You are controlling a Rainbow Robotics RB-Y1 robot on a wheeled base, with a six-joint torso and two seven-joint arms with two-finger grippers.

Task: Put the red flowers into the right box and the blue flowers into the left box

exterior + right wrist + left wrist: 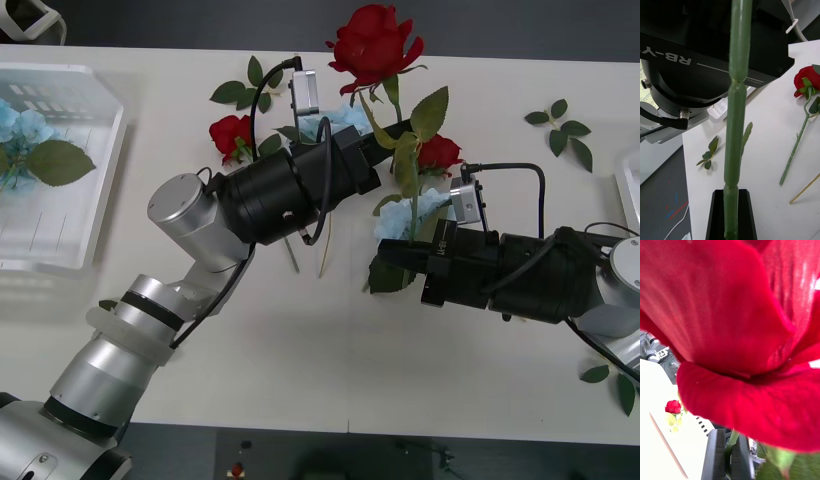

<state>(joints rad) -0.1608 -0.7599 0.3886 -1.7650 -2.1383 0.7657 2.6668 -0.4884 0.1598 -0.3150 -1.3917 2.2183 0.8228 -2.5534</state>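
Your left tool is over the far middle of the white worktop, and it is closed on the green stem of a red rose. In the front view this rose stands up above the tool, with its big head toward the far edge of the worktop. In the left wrist view the rose head is very close to the camera, and you see the stem going down between the black fingers.

Your right tool is just beside it, nearer to you, and it grips the same green stem lower down. In the right wrist view this stem rises from the black finger and passes in front of the other arm's black body.

Between the two tools there are pale blue hydrangea clusters and one more red rose. A third red rose lies on the worktop just beyond your left arm, with dark leaves around it.

The left box, a white slotted basket, is at the left edge, and a blue hydrangea with a large leaf is already inside. A small white corner of the right box shows at the right edge. A loose leaf sprig lies near it, apart from the flowers.
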